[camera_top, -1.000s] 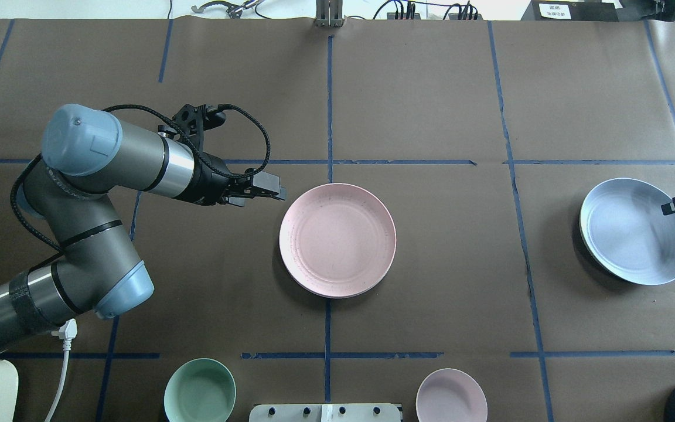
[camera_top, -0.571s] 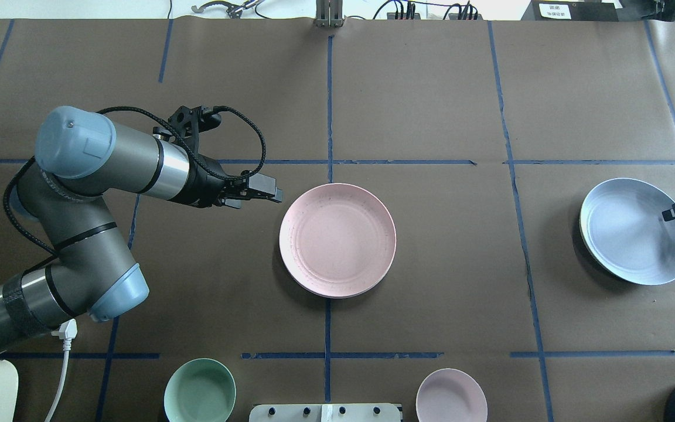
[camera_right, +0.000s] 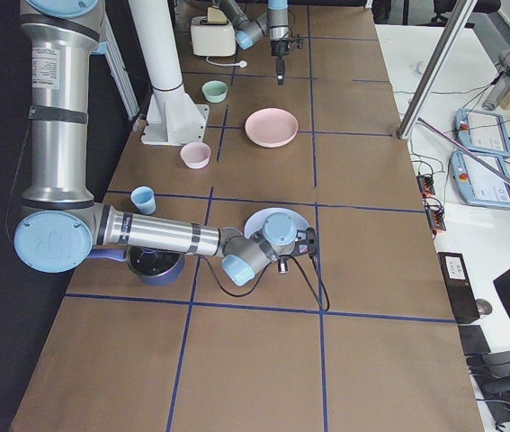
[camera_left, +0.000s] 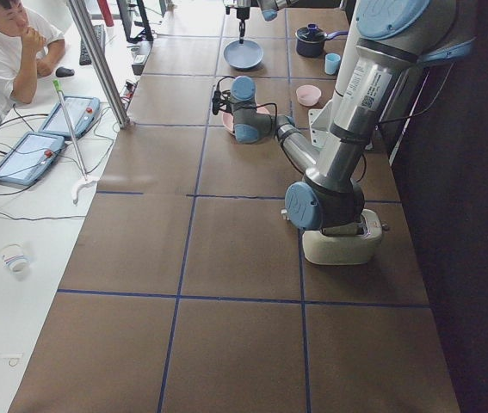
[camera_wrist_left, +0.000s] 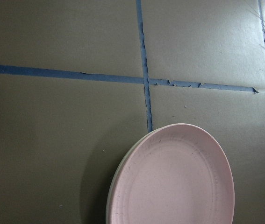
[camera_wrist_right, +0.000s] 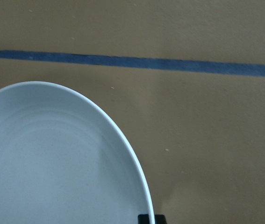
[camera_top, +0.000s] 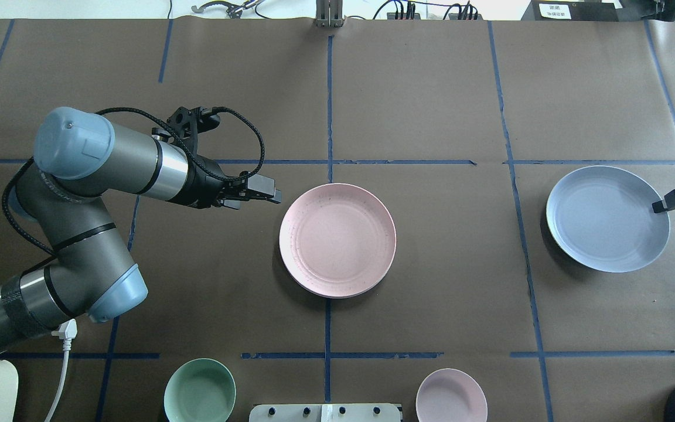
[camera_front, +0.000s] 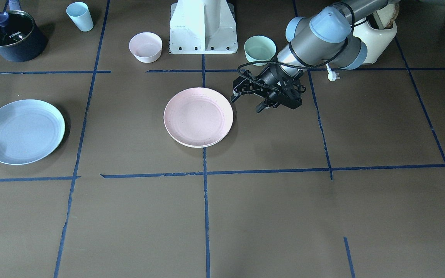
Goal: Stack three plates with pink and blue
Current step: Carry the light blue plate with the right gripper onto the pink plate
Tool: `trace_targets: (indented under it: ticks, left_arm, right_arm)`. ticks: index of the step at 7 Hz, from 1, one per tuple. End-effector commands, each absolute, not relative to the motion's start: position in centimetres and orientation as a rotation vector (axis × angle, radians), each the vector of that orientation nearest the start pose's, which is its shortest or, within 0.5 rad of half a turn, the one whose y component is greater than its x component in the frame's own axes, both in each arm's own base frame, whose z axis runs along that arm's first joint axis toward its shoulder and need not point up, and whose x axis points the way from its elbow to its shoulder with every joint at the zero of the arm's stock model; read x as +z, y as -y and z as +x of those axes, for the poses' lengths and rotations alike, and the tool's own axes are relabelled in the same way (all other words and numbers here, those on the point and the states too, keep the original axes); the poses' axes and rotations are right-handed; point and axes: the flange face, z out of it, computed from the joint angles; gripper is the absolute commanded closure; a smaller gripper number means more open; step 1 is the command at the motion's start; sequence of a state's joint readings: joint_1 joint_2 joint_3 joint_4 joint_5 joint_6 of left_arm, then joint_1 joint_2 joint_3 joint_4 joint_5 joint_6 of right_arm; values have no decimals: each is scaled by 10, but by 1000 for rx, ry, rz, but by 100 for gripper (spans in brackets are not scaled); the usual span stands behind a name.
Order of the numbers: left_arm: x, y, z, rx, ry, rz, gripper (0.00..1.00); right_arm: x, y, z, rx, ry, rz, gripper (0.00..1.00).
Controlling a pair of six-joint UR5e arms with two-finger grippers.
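A pink plate (camera_top: 337,240) lies at the table's middle on top of another pale plate whose rim shows beneath it; it also shows in the front view (camera_front: 198,117) and the left wrist view (camera_wrist_left: 174,182). My left gripper (camera_top: 273,196) hovers just left of it, open and empty. A blue plate (camera_top: 607,218) is at the right, held off the table by its right rim. My right gripper (camera_top: 662,205) is shut on that rim. The blue plate also shows in the front view (camera_front: 23,131) and the right wrist view (camera_wrist_right: 53,163).
A green bowl (camera_top: 200,391) and a pink bowl (camera_top: 451,395) stand at the near edge beside the robot base (camera_front: 203,27). A dark pot (camera_front: 13,35) and a light blue cup (camera_front: 80,16) stand at the near right corner. A seated operator (camera_left: 7,52) is beyond the table.
The right gripper has carried the blue plate leftward and a little farther from the robot. The left arm stayed where it was by the pink plate.
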State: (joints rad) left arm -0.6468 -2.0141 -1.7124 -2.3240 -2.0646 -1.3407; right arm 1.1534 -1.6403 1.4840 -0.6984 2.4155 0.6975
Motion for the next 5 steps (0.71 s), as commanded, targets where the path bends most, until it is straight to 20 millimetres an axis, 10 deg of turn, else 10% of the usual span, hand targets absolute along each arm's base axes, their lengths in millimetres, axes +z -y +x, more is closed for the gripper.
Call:
trace_targets:
  ticks: [1,2,5]
  left_arm:
    - [254,441,440,-20,-1354,177,0]
    - [255,441,440,-21,-1352,175,0]
    - [253,439,438,-19,-1357,179,0]
  right_arm:
    - [513,444,-203,-53,1152,151,100]
    - [469,426,-231,-80,1206,139,100]
    - [364,375,-399,1,1270,159,100]
